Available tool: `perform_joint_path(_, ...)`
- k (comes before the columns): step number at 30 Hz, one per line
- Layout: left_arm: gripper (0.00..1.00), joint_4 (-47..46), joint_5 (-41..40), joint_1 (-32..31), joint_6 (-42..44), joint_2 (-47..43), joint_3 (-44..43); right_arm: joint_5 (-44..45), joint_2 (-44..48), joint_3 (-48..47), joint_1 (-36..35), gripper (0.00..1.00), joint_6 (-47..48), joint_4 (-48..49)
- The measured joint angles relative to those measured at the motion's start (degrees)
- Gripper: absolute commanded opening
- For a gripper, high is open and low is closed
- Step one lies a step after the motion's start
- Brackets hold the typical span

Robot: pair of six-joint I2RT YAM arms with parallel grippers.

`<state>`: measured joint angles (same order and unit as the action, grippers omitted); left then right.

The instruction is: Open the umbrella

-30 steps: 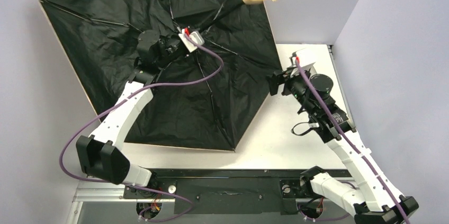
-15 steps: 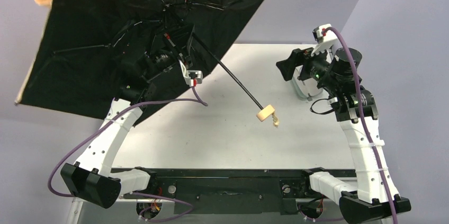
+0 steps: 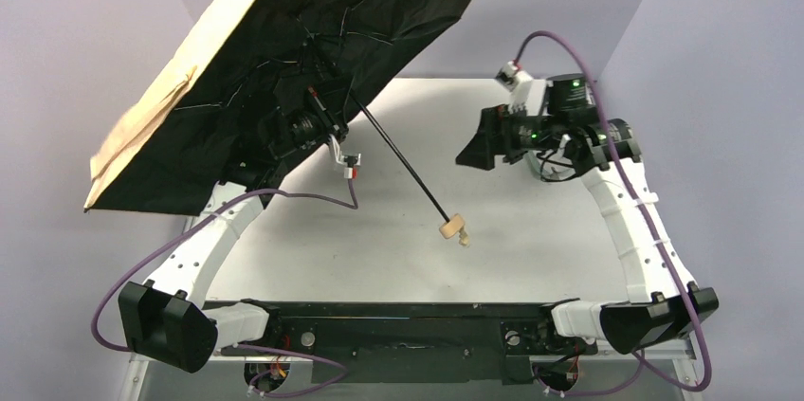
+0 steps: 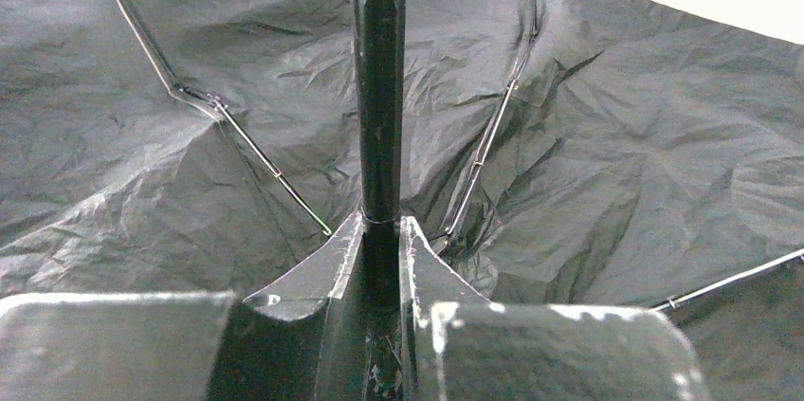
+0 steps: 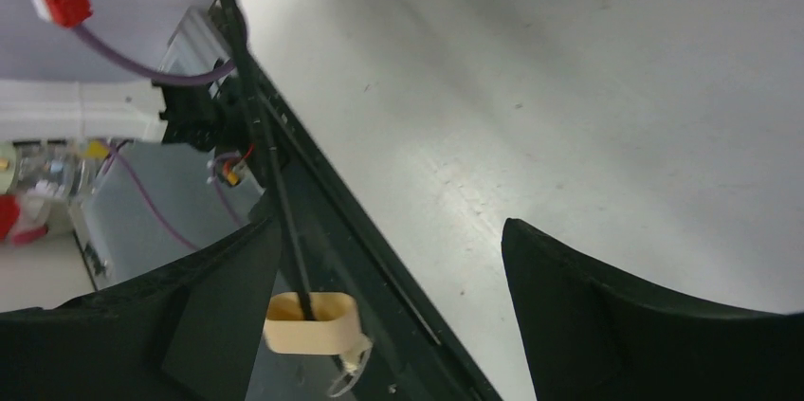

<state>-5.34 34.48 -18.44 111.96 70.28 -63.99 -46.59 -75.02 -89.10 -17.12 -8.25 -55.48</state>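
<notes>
The umbrella (image 3: 284, 50) is mostly open and tilted, black lining showing, its beige handle knob (image 3: 451, 227) hanging lowest.

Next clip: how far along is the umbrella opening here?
Not done yet: the tan-beige folding umbrella with black lining is spread but slack, ribs still bent at the joints. In hand: the left gripper, jaws shut on the thin black shaft, holds it tilted above the white table. The right gripper is open, empty, away from the small beige handle knob. Left: probably pushing it fully open.
</notes>
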Motion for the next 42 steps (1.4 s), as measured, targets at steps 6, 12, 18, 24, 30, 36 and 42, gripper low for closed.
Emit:
perform_joint_path(6, 0.00, -0.55, -0.09, -1.29, 1.16, 0.00, 0.81, -3.34, -1.75, -0.59, -7.48, 0.81, 0.02, -2.05)
perform_joint_path(12, 0.00, -1.31, -0.24, -2.36, 1.18, -0.09, 1.40, -3.52, -6.03, -0.81, -13.29, 0.68, 1.18, -2.10)
perform_joint_path(18, 0.00, -2.32, -1.60, -2.45, 0.55, -0.09, 1.51, -2.27, -8.46, 0.46, -18.32, 0.25, 3.74, -2.69)
perform_joint_path(24, 0.00, -4.28, -2.78, -0.74, -0.33, -0.02, 1.51, -1.92, -8.33, 4.74, -18.47, 0.00, 8.09, -5.51)
perform_joint_path(30, 0.00, -5.49, -1.86, 0.13, -0.22, 1.84, 1.97, -0.59, -7.80, 7.37, -18.40, 0.00, 12.48, -5.33)
perform_joint_path(36, 0.03, -8.85, -0.83, 0.13, 0.15, 2.49, 2.80, 3.13, -7.82, 4.42, -18.69, 0.00, 16.26, -9.09)
perform_joint_path(42, 0.09, -11.63, -1.40, -1.03, 0.46, 3.23, 2.99, 5.81, -8.11, 2.08, -19.12, 0.00, 18.45, -12.48)
